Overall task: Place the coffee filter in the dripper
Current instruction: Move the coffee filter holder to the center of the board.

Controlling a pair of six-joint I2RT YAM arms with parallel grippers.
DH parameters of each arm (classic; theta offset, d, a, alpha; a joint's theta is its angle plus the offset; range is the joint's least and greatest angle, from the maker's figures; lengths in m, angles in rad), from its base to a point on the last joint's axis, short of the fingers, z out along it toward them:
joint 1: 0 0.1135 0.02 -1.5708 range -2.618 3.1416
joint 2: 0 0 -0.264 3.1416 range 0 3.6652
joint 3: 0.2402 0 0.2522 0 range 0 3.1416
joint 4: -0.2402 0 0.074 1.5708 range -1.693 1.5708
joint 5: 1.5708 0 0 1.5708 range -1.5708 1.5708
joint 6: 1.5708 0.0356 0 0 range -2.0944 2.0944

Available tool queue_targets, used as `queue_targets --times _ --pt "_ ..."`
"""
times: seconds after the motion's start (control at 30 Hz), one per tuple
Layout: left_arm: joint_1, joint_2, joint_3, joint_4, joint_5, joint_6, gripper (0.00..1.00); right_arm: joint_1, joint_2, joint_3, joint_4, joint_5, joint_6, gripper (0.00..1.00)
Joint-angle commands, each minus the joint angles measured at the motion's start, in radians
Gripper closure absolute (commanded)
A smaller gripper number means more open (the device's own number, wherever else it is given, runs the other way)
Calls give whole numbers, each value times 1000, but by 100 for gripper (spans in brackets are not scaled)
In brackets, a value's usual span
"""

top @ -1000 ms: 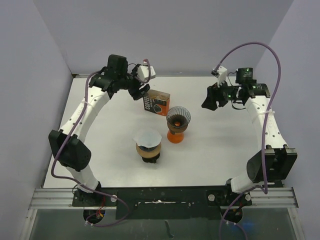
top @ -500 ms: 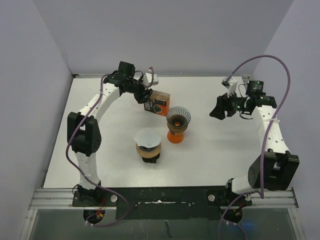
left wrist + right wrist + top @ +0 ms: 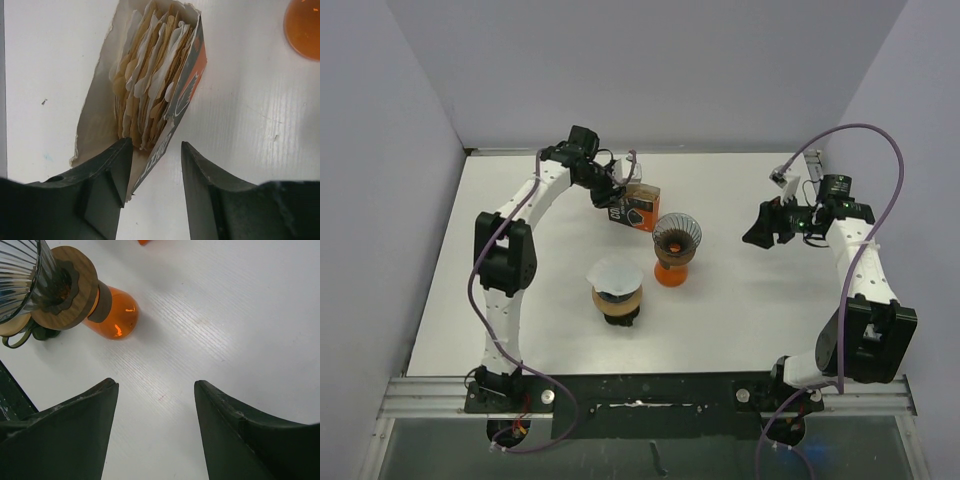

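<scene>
An open orange-and-black box (image 3: 636,206) of paper coffee filters (image 3: 148,82) stands upright on the white table. My left gripper (image 3: 616,190) (image 3: 156,145) is at the box's open end and is open. One finger is over the box's inner flap and the other is outside it, with the box's side wall between them. The glass ribbed dripper (image 3: 677,235) (image 3: 22,275) sits on an orange carafe (image 3: 114,315) right of the box, with no filter in it. My right gripper (image 3: 754,228) (image 3: 156,384) hovers open and empty over bare table to its right.
A brown vessel (image 3: 618,298) with a white paper cone (image 3: 616,274) on top stands in front of the box, left of the carafe. Grey walls enclose the table (image 3: 740,310) at the back and sides.
My left arm has swung in to the box's open end, and its jaws have narrowed around the side wall. My right gripper has drifted a little right and nearer.
</scene>
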Motion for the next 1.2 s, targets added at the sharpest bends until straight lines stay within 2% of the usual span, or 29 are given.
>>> queue_targets --times 0.0,0.17,0.47,0.73,0.97,1.17 --pt "6 38 104 -83 -1 94 61 -15 -34 -2 47 -50 -8 37" --pt "2 79 167 -154 -15 145 72 -17 -21 -3 48 -52 -5 37" --pt "-20 83 201 -176 -57 172 91 -20 -16 -5 46 -49 0 36" --pt "-27 57 211 -194 -152 46 100 -24 -37 -17 46 -36 1 36" --pt "-29 -96 62 -143 -295 -188 100 -24 -43 -15 44 -29 0 36" --pt "-26 -312 -249 14 -385 -397 100 -24 -57 -51 84 -32 -5 35"
